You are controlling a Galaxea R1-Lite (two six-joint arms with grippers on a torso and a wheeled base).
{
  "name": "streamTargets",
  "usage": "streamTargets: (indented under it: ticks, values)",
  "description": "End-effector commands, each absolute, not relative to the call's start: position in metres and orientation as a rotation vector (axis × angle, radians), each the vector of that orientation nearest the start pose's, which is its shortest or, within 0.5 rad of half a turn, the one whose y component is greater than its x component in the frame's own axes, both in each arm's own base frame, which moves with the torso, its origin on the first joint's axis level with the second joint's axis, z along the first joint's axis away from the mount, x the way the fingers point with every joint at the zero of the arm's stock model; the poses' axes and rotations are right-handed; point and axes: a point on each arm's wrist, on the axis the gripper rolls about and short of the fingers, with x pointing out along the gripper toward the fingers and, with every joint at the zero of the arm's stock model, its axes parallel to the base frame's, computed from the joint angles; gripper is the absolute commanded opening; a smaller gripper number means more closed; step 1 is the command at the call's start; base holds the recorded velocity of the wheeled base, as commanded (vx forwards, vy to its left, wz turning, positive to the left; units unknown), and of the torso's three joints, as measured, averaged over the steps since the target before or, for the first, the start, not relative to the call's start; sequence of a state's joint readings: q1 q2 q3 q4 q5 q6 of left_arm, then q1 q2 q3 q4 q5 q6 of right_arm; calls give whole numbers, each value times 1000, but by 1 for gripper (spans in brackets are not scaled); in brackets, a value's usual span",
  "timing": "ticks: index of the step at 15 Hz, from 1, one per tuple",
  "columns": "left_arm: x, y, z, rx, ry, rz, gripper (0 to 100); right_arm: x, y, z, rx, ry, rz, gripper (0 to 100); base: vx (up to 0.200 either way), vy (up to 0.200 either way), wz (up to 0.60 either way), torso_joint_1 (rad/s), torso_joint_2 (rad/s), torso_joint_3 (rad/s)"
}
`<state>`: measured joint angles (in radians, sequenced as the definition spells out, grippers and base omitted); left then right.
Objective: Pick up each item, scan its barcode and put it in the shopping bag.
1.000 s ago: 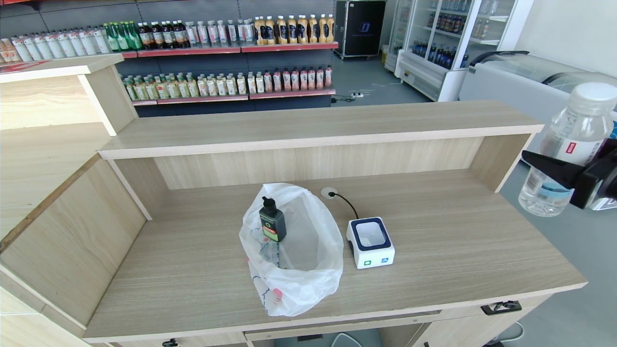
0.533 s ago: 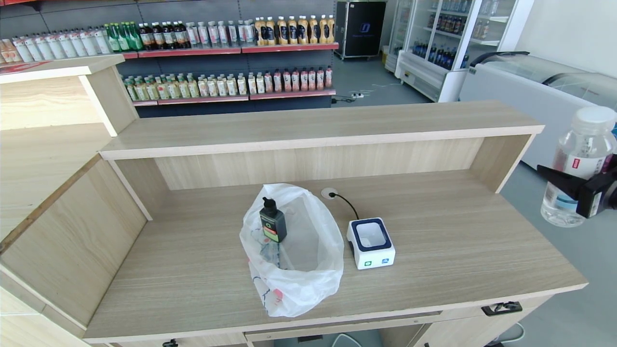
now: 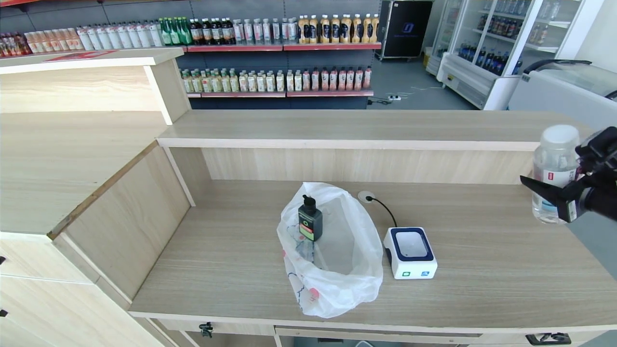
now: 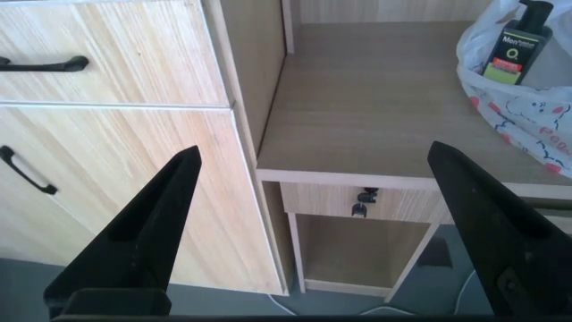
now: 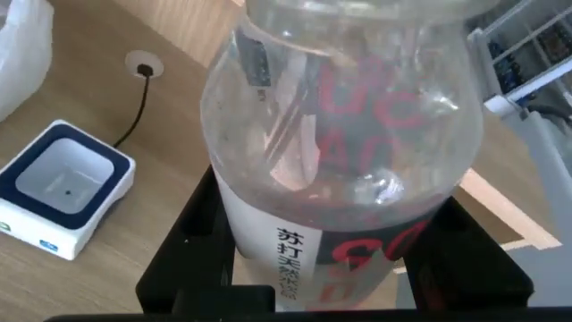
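Observation:
A clear water bottle (image 3: 554, 159) with a white cap and a red-and-white label stands upright in my right gripper (image 3: 554, 193), which is shut on its lower body above the counter's right end. Close up, the bottle (image 5: 340, 134) sits between the black fingers (image 5: 192, 246), with the white and navy scanner (image 5: 58, 183) on the counter below. The scanner (image 3: 409, 250) stands just right of the white shopping bag (image 3: 337, 284), which holds a dark pump bottle (image 3: 310, 221) upright. My left gripper (image 4: 313, 241) hangs open and holds nothing, high in front of the counter's left front corner, with the bag (image 4: 527, 98) beyond.
The wooden counter (image 3: 482, 289) has a raised shelf (image 3: 366, 127) behind and a side wall (image 3: 120, 221) on the left. A black cable (image 3: 383, 207) runs from the scanner to a hole in the top. Drawers with black handles (image 4: 40, 64) lie near the left gripper.
The head camera has turned, shifting the whole scene to the right. My right gripper has carried the water bottle lower and inward, from beyond the counter's right edge to above its right end.

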<state>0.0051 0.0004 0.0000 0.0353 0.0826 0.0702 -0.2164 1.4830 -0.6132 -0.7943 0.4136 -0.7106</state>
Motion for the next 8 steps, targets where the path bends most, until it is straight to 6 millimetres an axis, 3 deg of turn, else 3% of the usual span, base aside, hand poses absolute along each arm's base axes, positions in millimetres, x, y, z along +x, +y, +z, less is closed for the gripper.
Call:
streamTargets:
  ticks: [1,4,8]
  values:
    - [-23,2,72,72,38,86,100,259,-41,190,-729,-14,371,0,0,0,0,0,0,0]
    - [-23,2,72,72,38,86,100,269,-35,175,-855,-73,533,0,0,0,0,0,0,0]
    - [-23,2,72,72,38,88,100,287,-21,160,-890,-95,643,0,0,0,0,0,0,0]
